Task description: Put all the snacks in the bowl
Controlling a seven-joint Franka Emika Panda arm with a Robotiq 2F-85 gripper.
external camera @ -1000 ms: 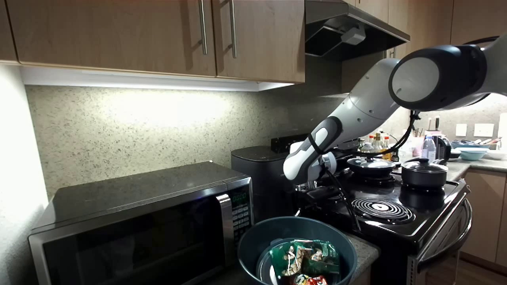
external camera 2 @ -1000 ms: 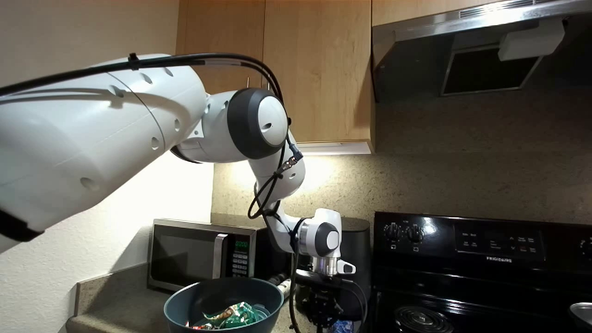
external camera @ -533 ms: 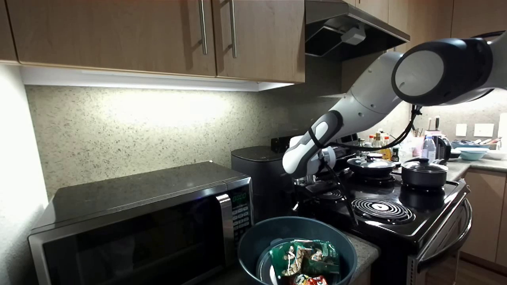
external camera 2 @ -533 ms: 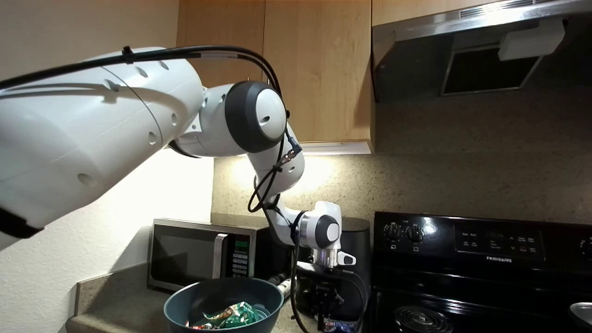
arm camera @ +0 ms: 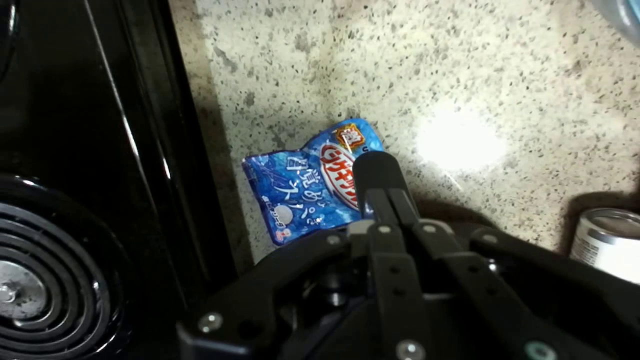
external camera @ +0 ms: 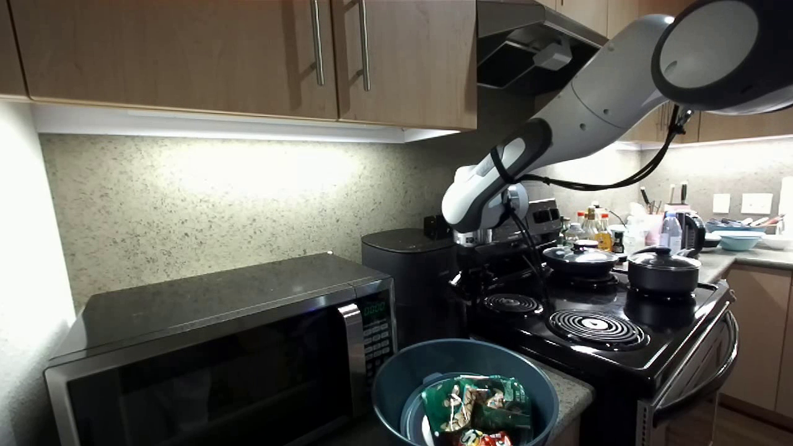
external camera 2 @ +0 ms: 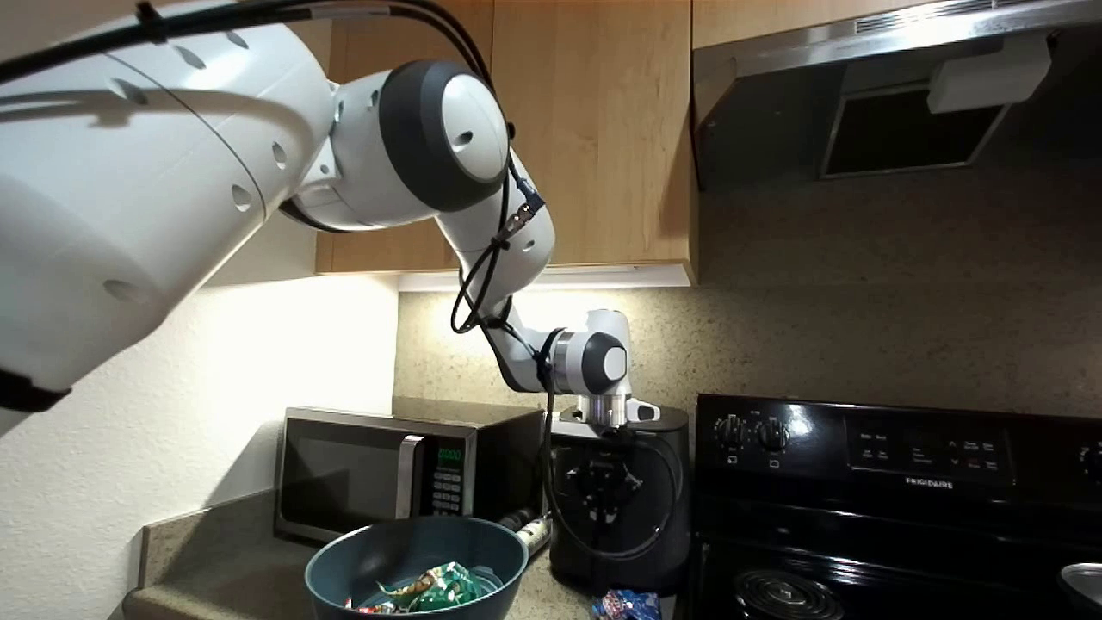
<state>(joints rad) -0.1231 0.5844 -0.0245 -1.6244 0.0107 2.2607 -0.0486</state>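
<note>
Wrist view: claw (arm camera: 380,175) pinched together above 1 blue packet (arm camera: 305,192) on speckled counter (arm camera: 300,65).

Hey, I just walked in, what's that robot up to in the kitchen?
A robot arm is partway through filling the bowl, which already holds at least one green packet and an orange-red packet. Its gripper is shut and appears to hold nothing; it hangs over a blue snack packet lying on the counter beside the stove, so that one has yet to go in.
</note>
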